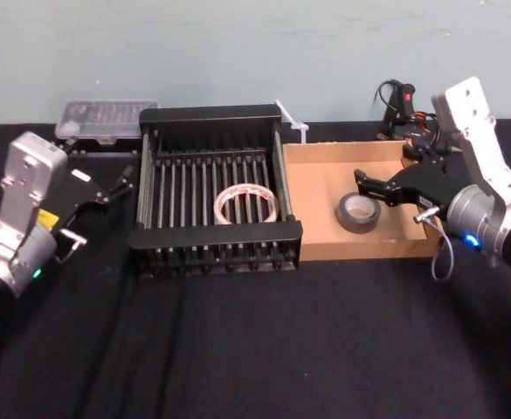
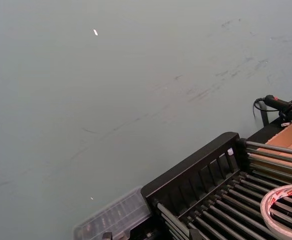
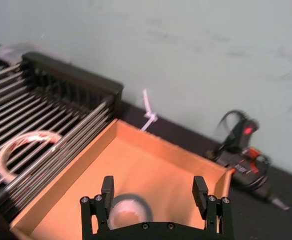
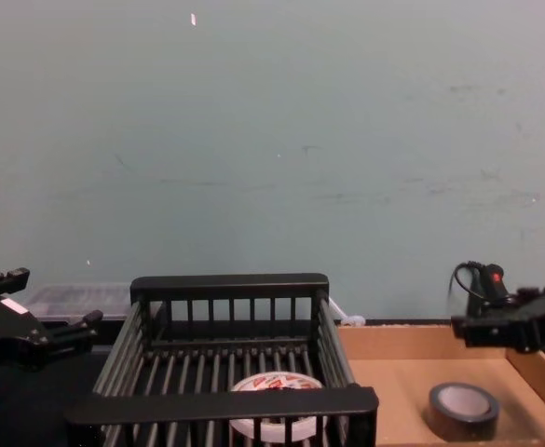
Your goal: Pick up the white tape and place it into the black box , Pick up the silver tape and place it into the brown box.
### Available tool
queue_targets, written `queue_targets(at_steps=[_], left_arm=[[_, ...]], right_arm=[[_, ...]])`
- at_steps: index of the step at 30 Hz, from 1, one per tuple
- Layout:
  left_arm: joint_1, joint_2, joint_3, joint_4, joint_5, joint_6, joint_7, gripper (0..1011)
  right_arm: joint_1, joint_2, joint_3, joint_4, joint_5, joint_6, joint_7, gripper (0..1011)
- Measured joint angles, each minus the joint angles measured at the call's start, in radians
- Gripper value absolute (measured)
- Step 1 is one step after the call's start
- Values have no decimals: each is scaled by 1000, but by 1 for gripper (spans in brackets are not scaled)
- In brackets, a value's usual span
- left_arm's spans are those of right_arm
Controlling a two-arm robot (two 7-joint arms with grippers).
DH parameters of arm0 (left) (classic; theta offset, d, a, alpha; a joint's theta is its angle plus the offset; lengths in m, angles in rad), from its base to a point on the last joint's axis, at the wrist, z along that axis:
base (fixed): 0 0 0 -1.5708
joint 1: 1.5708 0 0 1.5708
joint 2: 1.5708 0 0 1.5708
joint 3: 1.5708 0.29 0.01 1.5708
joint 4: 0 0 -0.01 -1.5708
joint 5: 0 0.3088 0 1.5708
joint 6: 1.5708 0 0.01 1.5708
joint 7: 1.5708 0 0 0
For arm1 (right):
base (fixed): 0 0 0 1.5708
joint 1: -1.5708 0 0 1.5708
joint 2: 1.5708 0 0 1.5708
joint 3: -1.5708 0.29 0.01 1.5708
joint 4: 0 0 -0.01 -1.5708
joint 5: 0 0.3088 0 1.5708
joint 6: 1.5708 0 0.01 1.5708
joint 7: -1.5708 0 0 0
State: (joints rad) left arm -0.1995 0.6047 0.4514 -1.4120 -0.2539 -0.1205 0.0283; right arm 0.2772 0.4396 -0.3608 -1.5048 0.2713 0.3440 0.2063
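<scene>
The white tape (image 1: 247,205) lies flat on the barred floor of the black box (image 1: 213,115), and the silver tape (image 1: 358,212) rests on the floor of the brown box (image 1: 325,154). Above that roll, the right claw (image 1: 366,187) hovers with fingers spread wide and empty. The left claw (image 1: 120,179), apparently also open, waits beside the crate over the tabletop. The risk now: a careless withdrawal could clip the cardboard wall and shift the box.
</scene>
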Motion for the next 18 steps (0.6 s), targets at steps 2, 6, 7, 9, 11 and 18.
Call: queue_targets(at_steps=[2, 6, 7, 9, 11, 18], left_arm=[[0, 0, 0, 0, 0, 0, 0, 1001], [0, 0, 0, 0, 0, 0, 0, 1001], [0, 0, 0, 0, 0, 0, 0, 1001], [0, 0, 0, 0, 0, 0, 0, 1002], [0, 0, 0, 0, 0, 0, 0, 1001], [0, 0, 0, 0, 0, 0, 0, 1001]], right_arm=[[-16, -9, 7, -6, -18, -37, -27, 1002], [-55, -39, 19, -12, -71, -123, -107, 1002], [-61, -44, 20, -12, -80, -134, -119, 1002], [-76, -58, 23, -10, -109, -166, -160, 1002], [-87, -68, 25, -7, -129, -185, -187, 1002], [-123, -100, 37, 9, -199, -255, -275, 1002]])
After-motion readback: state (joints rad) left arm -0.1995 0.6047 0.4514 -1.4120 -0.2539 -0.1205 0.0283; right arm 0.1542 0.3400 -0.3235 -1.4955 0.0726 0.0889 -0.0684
